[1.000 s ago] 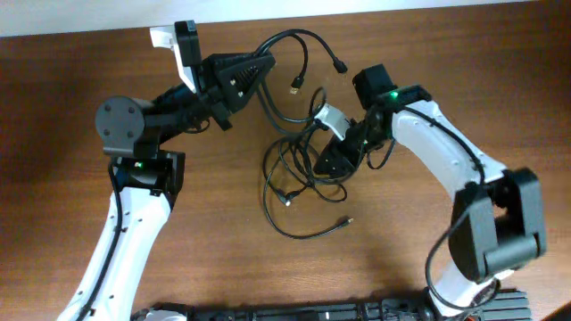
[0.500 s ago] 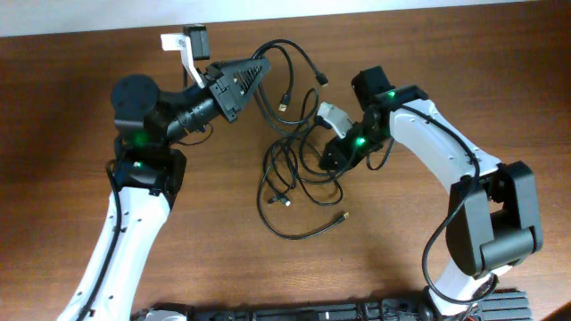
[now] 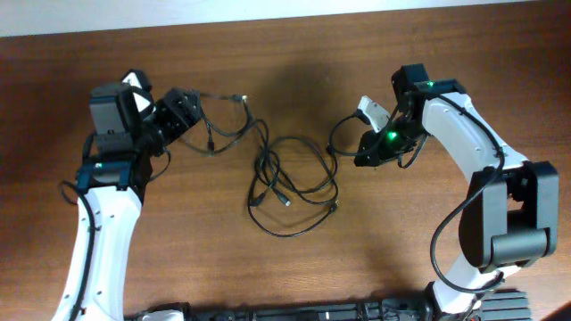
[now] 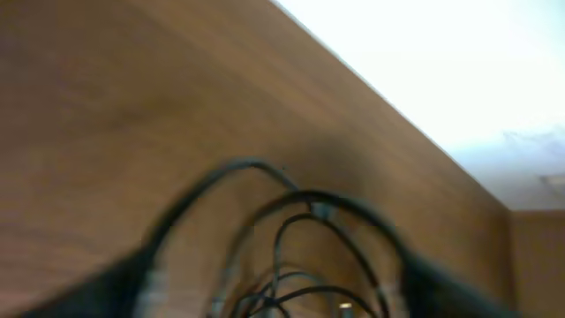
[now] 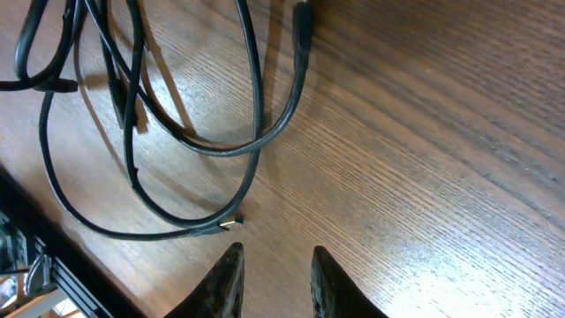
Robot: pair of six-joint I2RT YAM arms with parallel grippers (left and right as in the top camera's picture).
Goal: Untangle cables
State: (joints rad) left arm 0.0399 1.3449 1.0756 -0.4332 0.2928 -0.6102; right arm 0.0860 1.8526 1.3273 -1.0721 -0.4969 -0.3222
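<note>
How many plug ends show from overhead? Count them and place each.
4. Upper plug and lower plug lie by the left gripper; silvery plug and right plug sit low in the cables' central tangle. Others may be hidden.

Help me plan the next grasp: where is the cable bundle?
Overhead view: the cable bundle lies mid-way across the table, strands reaching the left gripper, its right loop near the right gripper.

A reddish-brown wooden table [image 3: 294,276] with fine, straight grain fills the overhead view. A pale white strip of wall [image 3: 268,9] runs along its far edge, brightly lit.
</note>
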